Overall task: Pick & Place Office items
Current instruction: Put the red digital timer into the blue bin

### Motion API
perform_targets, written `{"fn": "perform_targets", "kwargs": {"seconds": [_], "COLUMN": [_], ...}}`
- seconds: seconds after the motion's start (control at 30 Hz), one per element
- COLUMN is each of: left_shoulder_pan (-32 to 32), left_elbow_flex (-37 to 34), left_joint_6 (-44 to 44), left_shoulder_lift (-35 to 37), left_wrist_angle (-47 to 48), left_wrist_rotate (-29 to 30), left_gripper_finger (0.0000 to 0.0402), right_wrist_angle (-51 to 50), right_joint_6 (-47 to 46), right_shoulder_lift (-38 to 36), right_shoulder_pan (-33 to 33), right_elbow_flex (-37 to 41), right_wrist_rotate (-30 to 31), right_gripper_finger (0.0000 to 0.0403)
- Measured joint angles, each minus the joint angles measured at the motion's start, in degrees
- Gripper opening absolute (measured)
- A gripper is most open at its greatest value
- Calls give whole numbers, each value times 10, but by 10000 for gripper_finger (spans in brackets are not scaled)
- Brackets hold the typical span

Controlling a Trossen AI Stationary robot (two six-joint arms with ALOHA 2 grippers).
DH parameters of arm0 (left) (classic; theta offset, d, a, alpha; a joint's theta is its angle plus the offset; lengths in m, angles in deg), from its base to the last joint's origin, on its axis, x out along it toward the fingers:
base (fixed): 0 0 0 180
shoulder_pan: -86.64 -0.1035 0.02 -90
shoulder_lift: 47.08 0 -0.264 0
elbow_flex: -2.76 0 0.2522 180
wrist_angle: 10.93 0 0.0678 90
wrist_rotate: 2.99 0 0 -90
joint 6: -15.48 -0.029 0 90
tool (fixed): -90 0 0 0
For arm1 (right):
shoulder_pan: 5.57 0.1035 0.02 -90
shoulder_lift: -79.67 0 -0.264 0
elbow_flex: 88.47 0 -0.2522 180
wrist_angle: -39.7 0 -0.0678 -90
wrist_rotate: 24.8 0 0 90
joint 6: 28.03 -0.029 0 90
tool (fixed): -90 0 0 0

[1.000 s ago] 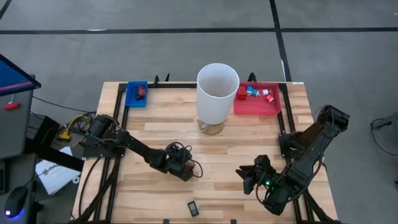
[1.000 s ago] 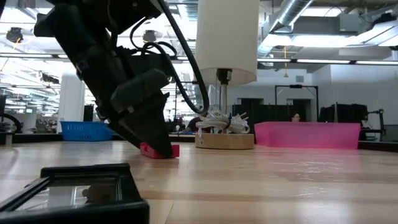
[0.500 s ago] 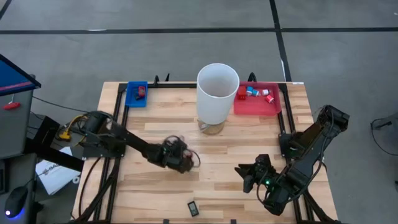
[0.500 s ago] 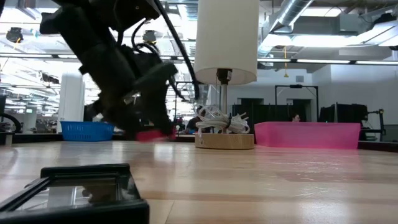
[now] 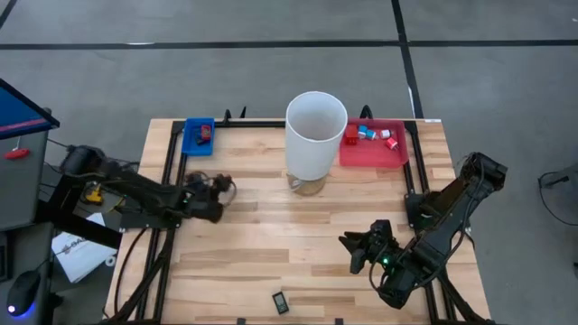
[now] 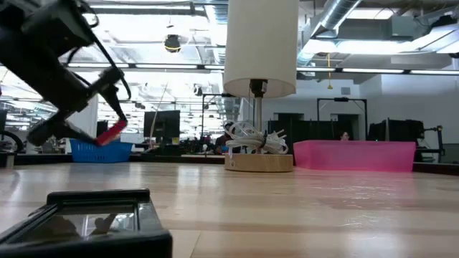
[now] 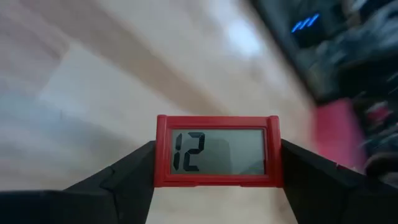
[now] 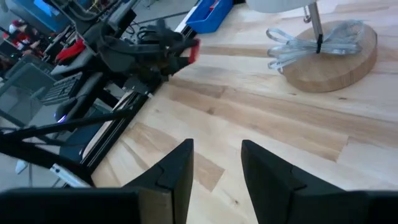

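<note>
Left gripper (image 5: 219,187) sits near the table's left edge, clear of the surface, fingers clamped on the two short ends of a red clock (image 7: 217,151), a flat red-framed display reading 12; the end-on hold keeps its face open to the wrist camera and its flat underside free for setting down. In my judgement it is bound for the blue tray (image 5: 199,136) at the far left corner, which already holds one red piece. The red tray (image 5: 397,157) at the far right corner carries several red and blue-white bits. A black clock (image 5: 281,301) lies flat close to the near edge, about midway along it, untouched. Right gripper (image 5: 359,252) waits high over the near right part of the table, fingers parted a moderate way and holding nothing. The white lamp (image 5: 315,134) stands on its wooden base at the far middle between the trays. Open board lies between left gripper and blue tray; the table frame (image 5: 174,153) just beside the tray is the one edge to mind
</note>
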Motion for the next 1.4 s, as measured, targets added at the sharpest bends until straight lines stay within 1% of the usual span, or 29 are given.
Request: {"fn": "perform_targets", "kwargs": {"seconds": [0.07,0.13,0.2,0.27,0.4,0.5,0.57,0.67,0.73,0.83,0.93,1.0,1.03,1.13,1.3,1.4], "left_shoulder_pan": [-23,-48,-81,-123,-219,-289,-335,-407,-458,-537,-608,-639,-649,-663,-663,-663], "left_elbow_flex": [-28,-47,-56,-58,-58,-58,-58,-58,-58,-58,-58,-58,-58,-58,-58,-58], "left_joint_6": [0,-5,-5,-5,-21,-101,-185,-324,-362,-363,-351,-345,-344,-336,-316,-296], "left_shoulder_lift": [55,106,146,177,208,210,208,205,202,201,192,180,174,159,143,142], "left_wrist_angle": [-41,-82,-93,-91,-119,-188,-247,-336,-370,-363,-340,-333,-331,-330,-322,-318], "left_wrist_rotate": [38,89,132,161,178,174,148,90,52,-11,-107,-157,-172,-189,-201,-203], "left_gripper_finger": [283,295,308,309,287,283,290,315,326,324,307,296,292,291,323,332], "right_wrist_angle": [-1,-1,0,2,6,6,7,10,12,17,23,29,31,37,50,54], "right_joint_6": [0,0,0,0,-6,-15,-16,-22,-26,-26,-26,-26,-26,-26,-26,-26], "right_shoulder_lift": [0,0,0,0,0,0,0,0,0,0,0,0,0,0,0,0], "right_shoulder_pan": [-7,-14,-23,-30,-46,-56,-64,-75,-81,-89,-94,-98,-100,-103,-106,-106], "right_elbow_flex": [0,0,0,0,0,0,0,0,0,0,0,0,0,0,0,0], "right_wrist_rotate": [0,0,0,0,0,0,-3,-4,-4,-4,-5,-5,-5,-5,-5,-5], "right_gripper_finger": [128,128,128,128,128,128,128,128,128,128,128,128,128,128,128,128]}}
